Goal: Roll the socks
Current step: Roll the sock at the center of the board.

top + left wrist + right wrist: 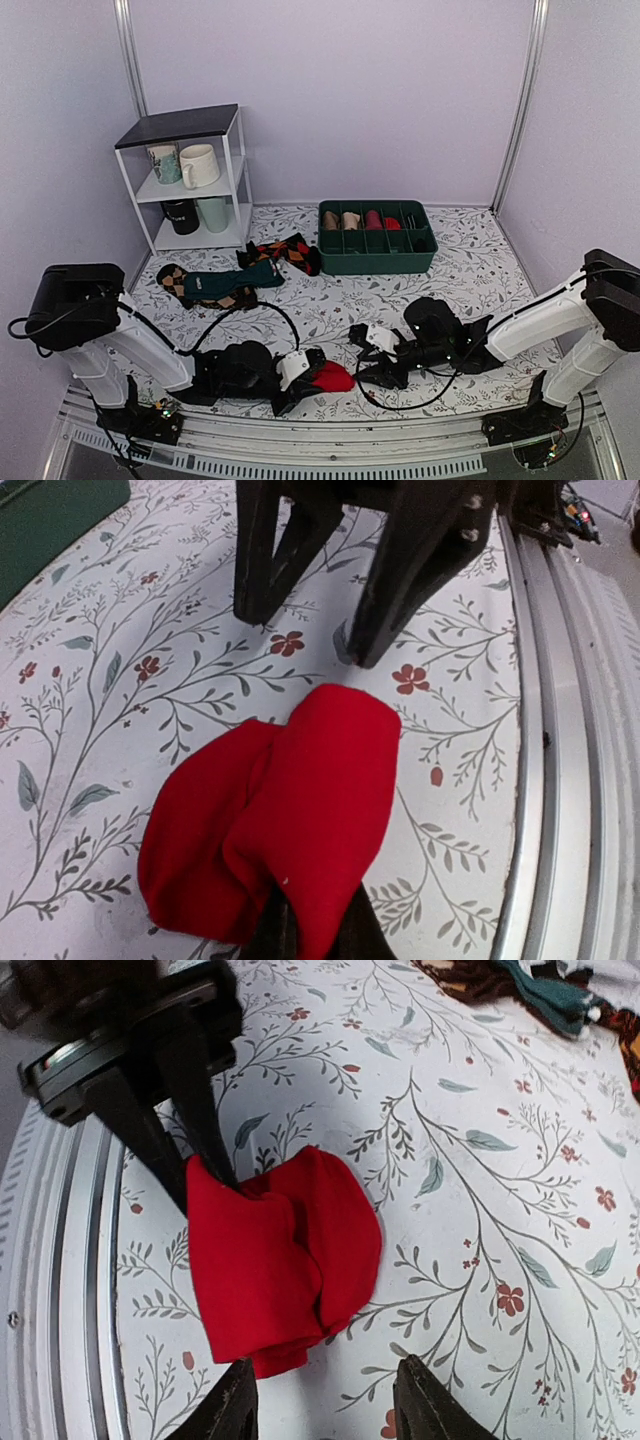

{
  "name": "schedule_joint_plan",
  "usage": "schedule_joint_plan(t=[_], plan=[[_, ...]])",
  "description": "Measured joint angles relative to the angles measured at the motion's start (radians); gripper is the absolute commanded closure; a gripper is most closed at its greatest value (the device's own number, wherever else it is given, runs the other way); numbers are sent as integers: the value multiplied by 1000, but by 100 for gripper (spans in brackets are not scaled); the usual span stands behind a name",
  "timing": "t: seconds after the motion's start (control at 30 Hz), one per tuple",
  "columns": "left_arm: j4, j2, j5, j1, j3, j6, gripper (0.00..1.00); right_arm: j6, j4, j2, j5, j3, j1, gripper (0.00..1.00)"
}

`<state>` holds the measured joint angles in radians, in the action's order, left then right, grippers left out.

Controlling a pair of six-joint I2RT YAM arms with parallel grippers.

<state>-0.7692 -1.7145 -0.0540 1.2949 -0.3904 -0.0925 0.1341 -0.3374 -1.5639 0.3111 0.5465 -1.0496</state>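
Note:
The red socks (334,377) lie folded in a loose bundle on the floral tablecloth near the front edge. My left gripper (305,376) is shut on the bundle's near end; in the left wrist view the socks (285,810) cover its fingers (345,935). My right gripper (372,365) is open and empty, facing the socks from the right with a small gap. In the right wrist view the socks (280,1250) lie just beyond its spread fingertips (232,1410). The left gripper (165,1090) shows behind them.
A green divided box (377,262) with rolled socks stands at the back. A dark teal sock (232,280) and argyle socks (290,252) lie at the left. A white shelf (185,125) holds mugs. A metal rail (570,780) runs along the near edge.

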Motion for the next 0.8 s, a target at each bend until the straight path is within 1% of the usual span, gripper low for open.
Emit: schedule_joint_plan(t=[0.1,0.27,0.43,0.53,0.7,0.8], plan=[[37,-2,49,-20,-26,-28,100,89,-108,38,-67,-78,-47,50],[51,-8,100,-41,-40,-49,100,157,-189,31,-111,-92,-118,48],[60,-15,134,-52,-53,-55,100,188,-221,-23,-126,-72,-144,48],[61,-15,143,-56,-53,-56,100,194,-220,-47,-126,-57,-147,50],[60,-16,151,-60,-53,-59,100,195,-212,-72,-130,-46,-148,61],[60,-16,154,-62,-53,-59,100,187,-191,-92,-136,-32,-148,72]])
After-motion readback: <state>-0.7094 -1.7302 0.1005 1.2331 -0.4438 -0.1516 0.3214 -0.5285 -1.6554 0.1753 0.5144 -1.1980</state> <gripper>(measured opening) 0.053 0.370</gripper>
